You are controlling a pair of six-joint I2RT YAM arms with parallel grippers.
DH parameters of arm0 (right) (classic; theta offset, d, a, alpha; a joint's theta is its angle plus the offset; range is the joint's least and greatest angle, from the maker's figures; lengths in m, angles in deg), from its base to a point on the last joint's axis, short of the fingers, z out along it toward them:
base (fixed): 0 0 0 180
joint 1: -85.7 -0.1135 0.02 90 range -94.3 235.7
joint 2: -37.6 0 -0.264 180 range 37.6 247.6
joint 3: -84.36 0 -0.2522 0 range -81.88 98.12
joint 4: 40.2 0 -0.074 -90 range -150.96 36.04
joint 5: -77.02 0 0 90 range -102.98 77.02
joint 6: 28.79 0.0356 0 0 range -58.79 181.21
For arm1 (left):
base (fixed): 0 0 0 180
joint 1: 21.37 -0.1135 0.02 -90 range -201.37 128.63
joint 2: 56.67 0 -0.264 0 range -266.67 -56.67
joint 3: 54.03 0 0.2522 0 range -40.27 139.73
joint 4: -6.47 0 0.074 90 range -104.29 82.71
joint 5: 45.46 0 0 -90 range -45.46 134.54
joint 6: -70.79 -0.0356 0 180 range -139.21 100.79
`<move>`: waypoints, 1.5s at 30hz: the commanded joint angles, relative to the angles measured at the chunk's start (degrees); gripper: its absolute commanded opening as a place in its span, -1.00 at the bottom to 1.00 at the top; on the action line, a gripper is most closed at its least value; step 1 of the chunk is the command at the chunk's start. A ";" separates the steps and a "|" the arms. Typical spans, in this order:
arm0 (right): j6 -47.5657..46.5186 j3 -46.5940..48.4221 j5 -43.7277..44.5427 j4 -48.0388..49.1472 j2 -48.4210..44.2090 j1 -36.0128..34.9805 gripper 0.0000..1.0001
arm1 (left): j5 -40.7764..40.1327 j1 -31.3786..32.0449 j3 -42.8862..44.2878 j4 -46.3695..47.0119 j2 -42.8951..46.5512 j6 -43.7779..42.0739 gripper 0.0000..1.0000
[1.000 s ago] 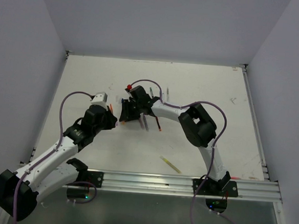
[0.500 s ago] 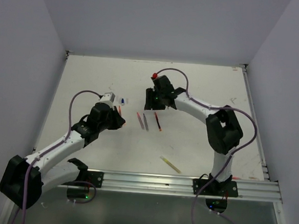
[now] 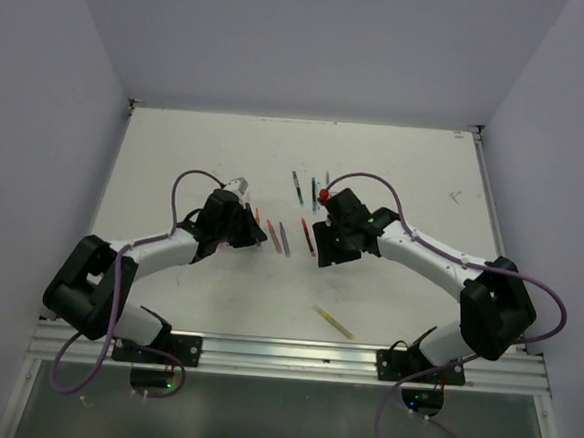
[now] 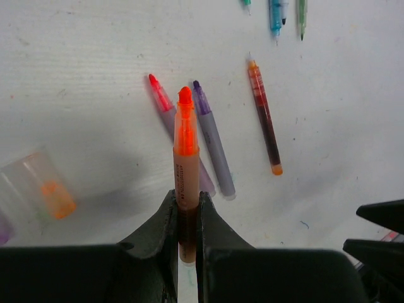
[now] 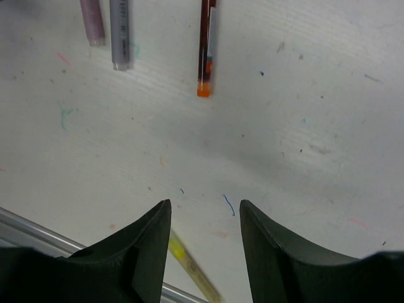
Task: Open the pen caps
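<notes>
My left gripper (image 4: pixel 186 197) is shut on an orange pen (image 4: pixel 185 151) whose bare orange tip points away from me. It hovers over a pink-tipped pen (image 4: pixel 160 98) and a purple-grey pen (image 4: pixel 213 145). A dark red pen (image 4: pixel 265 120) lies to their right. A clear cap (image 4: pixel 47 192) with orange inside lies at the left. My right gripper (image 5: pixel 205 211) is open and empty above bare table, just near of the dark red pen (image 5: pixel 207 47). In the top view the left gripper (image 3: pixel 249 232) and right gripper (image 3: pixel 328 250) flank the pen row (image 3: pixel 284 238).
Blue and teal pens (image 3: pixel 314 191) lie farther back on the table. A yellow pen (image 3: pixel 333 321) lies near the front rail (image 3: pixel 363 356) and also shows in the right wrist view (image 5: pixel 189 265). White walls close in the table on three sides.
The grippers, close together a second ago, have parted. My left gripper moved right toward the pen row with the orange pen. My right gripper swung away, then came nearer, right of the row.
</notes>
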 commanded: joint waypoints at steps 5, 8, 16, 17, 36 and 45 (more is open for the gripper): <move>2.34 -6.30 0.20 -3.10 -7.05 -0.82 0.04 | 3.44 -0.34 4.66 7.19 -7.36 2.78 -0.81; 3.05 -8.85 -0.85 -1.79 -7.39 -1.87 0.05 | 4.67 -0.34 3.25 9.74 -8.41 3.93 -0.70; 5.16 -13.25 -2.96 1.73 -8.89 -3.89 0.12 | 4.41 -0.35 2.19 11.15 -8.94 4.19 -0.41; 5.33 -13.60 -2.96 1.99 -8.89 -4.33 0.13 | 4.32 -0.26 2.20 10.98 -9.12 4.11 -0.37; 9.38 -20.81 -2.88 8.06 -10.56 -11.10 0.13 | 4.67 -0.26 -0.79 13.61 -9.65 4.46 -0.29; 11.57 -25.20 -2.44 7.80 -13.55 -13.74 0.09 | 4.06 -0.34 -1.41 12.38 -6.83 3.49 -0.24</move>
